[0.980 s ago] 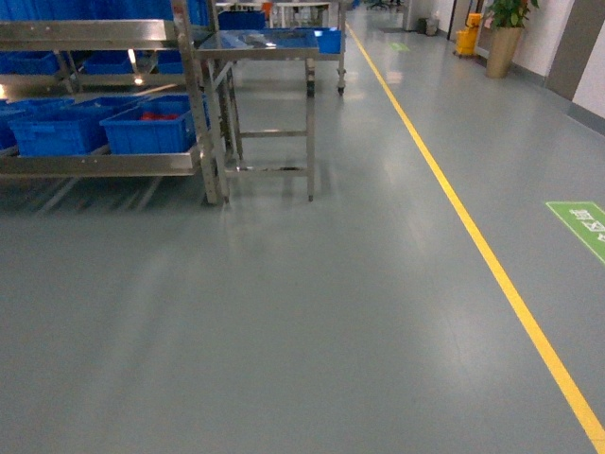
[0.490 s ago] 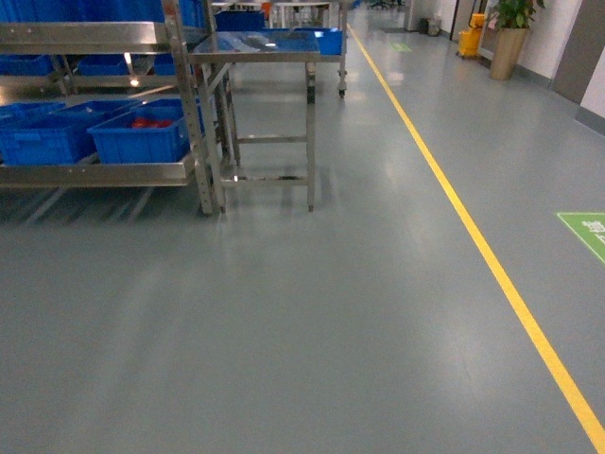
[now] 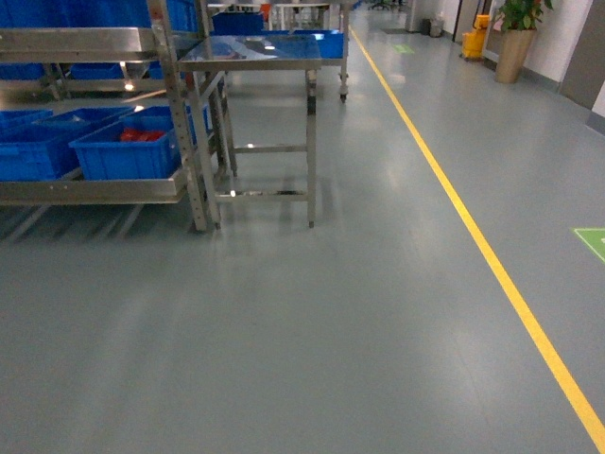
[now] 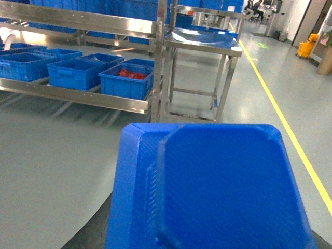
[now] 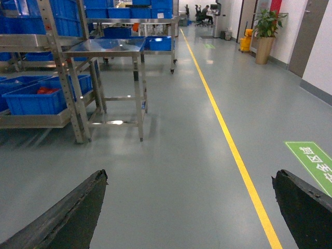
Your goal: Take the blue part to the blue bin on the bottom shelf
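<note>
Left wrist view: blue part (image 4: 218,192) fills the frame, apparently held in left pincer, right pincer (image 5: 189,207) wide and empty; bottom shelf (image 3: 95,187) well ahead-left, so approach squarely toward its bins (image 3: 128,151).

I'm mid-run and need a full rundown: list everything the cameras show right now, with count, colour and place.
blue part: one, blue, fills the left wrist view's foreground, at the left gripper.
blue bins: several, blue, in a row on the bottom shelf; the rightmost holds red items.
bottom shelf: one, steel, lowest tier of the rack at left.
steel table: one, shiny, just right of the rack.
blue tray: one, on a farther table behind.
yellow floor line: one, running down the grey floor at right.
green floor marking: one, far right.
potted plant: one, by the right wall.
yellow mop bucket: one, beside the plant.
right gripper: black fingers spread wide, empty.
left gripper: hidden behind the part.
</note>
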